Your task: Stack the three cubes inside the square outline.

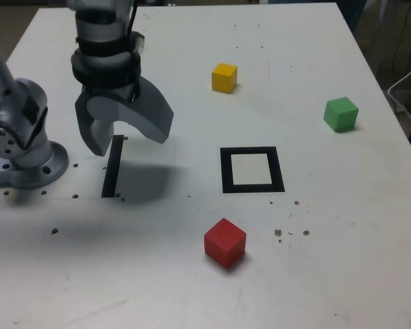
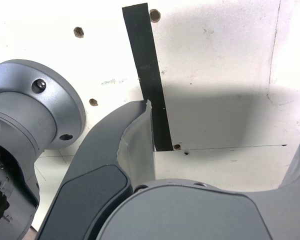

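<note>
In the exterior view my gripper (image 1: 123, 137) hangs open over the table's left part, above a straight black bar (image 1: 112, 168), with nothing between its fingers. The red cube (image 1: 225, 241) sits near the front, below the square outline (image 1: 226, 170). The yellow cube (image 1: 224, 77) lies behind the outline, and the green cube (image 1: 341, 114) is far toward the exterior view's right. All three cubes rest apart on the white table (image 1: 329, 226), outside the outline. The wrist view shows my gripper (image 2: 220, 145), wide open, and the black bar (image 2: 147, 75); no cube appears there.
The arm's grey round base (image 1: 20, 147) stands at the exterior view's left, close to the bar, and shows in the wrist view as the base (image 2: 35, 115). Small screw holes (image 2: 79, 32) dot the table. A white cable (image 1: 405, 89) hangs beyond the right edge.
</note>
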